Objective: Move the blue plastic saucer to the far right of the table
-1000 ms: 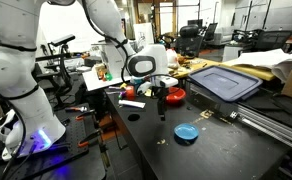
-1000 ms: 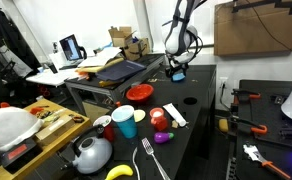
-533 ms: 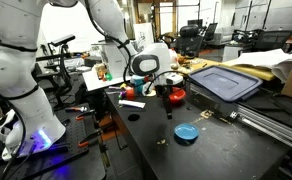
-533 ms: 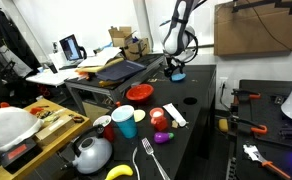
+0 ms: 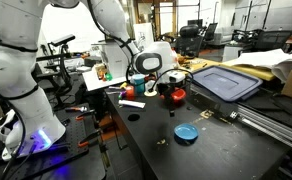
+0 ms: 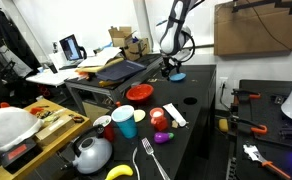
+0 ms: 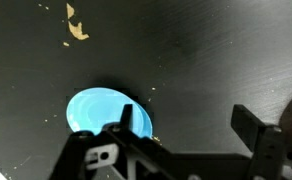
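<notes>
Your end effector [image 7: 183, 115] is spread wide: in the wrist view its two dark fingers [image 7: 123, 125] stand well apart, and only black counter [image 7: 206, 50] and the right edge of the blue saucer show between them, so it is carrying nothing. The blue plastic saucer [image 7: 94, 108] lies flat on the counter on one side of that view. Its edge is partly covered by the nearer finger, and most of the dish is outside the gap. A few yellowish flecks [image 7: 76, 25] sit on the counter beyond it. In an exterior view the saucer [image 5: 186, 132] rests alone on the dark top, apart from the red bowl [image 5: 176, 95] and from the large grey-blue bin lid [image 5: 224, 82] further back. You are holding the end effector above the counter, near the dish but off it. In an exterior view the saucer [image 6: 175, 76] sits at the far end of the counter, just below the arm.
</notes>
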Tool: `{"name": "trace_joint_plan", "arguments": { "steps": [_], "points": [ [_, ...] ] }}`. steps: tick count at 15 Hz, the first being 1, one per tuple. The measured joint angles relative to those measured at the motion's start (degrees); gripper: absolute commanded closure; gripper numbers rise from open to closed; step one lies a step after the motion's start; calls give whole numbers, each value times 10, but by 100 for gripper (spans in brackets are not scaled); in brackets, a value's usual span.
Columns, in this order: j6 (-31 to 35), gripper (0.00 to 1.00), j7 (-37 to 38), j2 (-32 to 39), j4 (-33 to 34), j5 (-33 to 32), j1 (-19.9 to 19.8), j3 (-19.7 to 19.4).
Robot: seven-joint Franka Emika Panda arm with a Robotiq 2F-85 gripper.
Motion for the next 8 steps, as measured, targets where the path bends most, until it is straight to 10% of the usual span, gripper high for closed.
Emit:
{"name": "trace_joint_plan", "arguments": {
  "steps": [8],
  "points": [
    [1, 0, 2, 5, 0, 4, -1, 5]
  ]
}}
